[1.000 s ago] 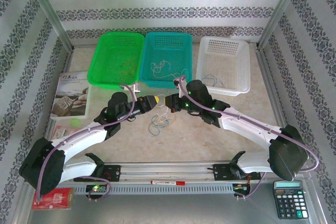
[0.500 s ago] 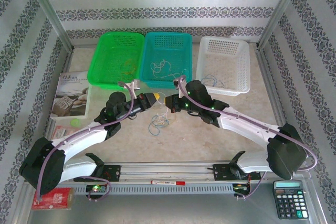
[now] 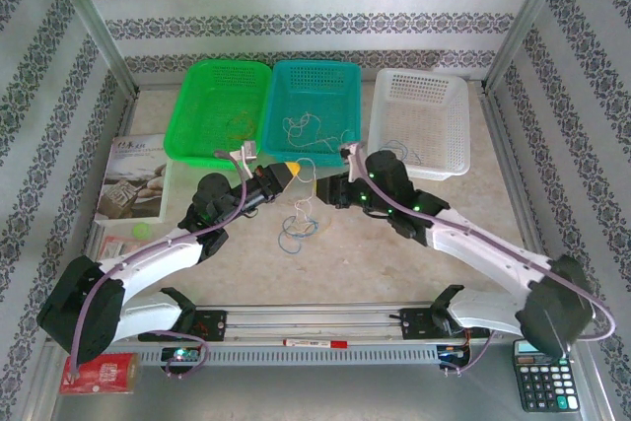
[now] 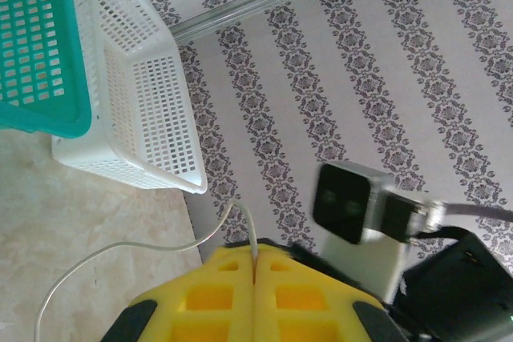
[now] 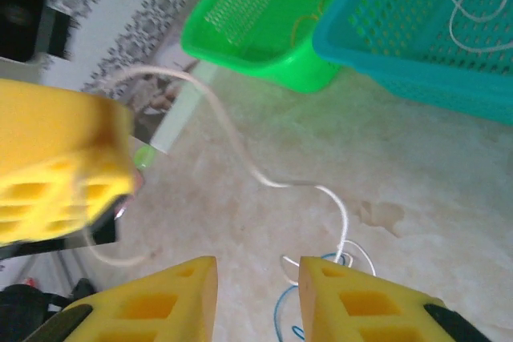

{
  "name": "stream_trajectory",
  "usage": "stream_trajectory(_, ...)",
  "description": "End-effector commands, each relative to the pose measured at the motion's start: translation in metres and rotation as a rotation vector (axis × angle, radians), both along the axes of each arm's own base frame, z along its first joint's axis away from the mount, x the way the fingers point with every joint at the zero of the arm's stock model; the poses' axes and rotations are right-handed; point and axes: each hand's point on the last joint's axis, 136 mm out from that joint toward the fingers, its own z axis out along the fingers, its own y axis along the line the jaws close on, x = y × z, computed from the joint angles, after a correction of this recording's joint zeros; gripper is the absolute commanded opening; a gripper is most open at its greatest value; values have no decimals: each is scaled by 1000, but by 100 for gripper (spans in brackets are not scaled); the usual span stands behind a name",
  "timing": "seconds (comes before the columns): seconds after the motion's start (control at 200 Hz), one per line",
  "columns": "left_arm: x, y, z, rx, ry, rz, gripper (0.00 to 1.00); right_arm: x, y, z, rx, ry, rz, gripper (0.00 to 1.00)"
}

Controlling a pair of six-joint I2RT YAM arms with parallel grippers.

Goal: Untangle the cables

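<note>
The left gripper (image 4: pixel 254 268) is pinching a thin whitish wire (image 4: pixel 237 215) between its shut yellow fingers. The wire is trailing off its tips and dropping toward the small tangle of thin cables (image 3: pixel 297 225) lying on the beige tabletop (image 3: pixel 414 263), just below and between the two grippers. The right gripper (image 5: pixel 256 276) is standing with its jaws apart, holding nothing. The whitish wire is running just beyond its fingertips, ending beside a thin pale blue looped wire (image 5: pixel 278 314) right under them.

Nothing is pinning the blue loop, so a pull by the left gripper is likely to drag the whole knot along rather than free one strand. The wire is also very fine, and a snag could tug it out of the pinch. If the right gripper closes where it is, it could at most catch the whitish wire.
</note>
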Motion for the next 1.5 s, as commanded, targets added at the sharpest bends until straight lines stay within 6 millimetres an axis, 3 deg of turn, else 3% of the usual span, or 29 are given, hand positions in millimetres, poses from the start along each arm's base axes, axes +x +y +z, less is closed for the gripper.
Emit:
stream_trajectory(0.0,-3,0,19,-45,-40,10,0,-7,-14,10,20,-9,-42,33)
stream_trajectory(0.23,-4,1,16,-48,-30,9,0,-19,-6,36,57,-65,4,47)
stream_trajectory(0.485,-7,4,16,-41,-35,14,0,-16,22,40,46,-77,87,51)
stream_trajectory(0.749,-8,4,18,-40,-39,9,0,-7,36,35,46,-65,98,51)
stream_trajectory(1.134,-9,4,14,-37,-35,12,0,-6,39,48,71,-86,100,49)
stream_trajectory(1.494,-8,5,15,-36,-38,14,0,-9,44,43,70,-71,124,45)
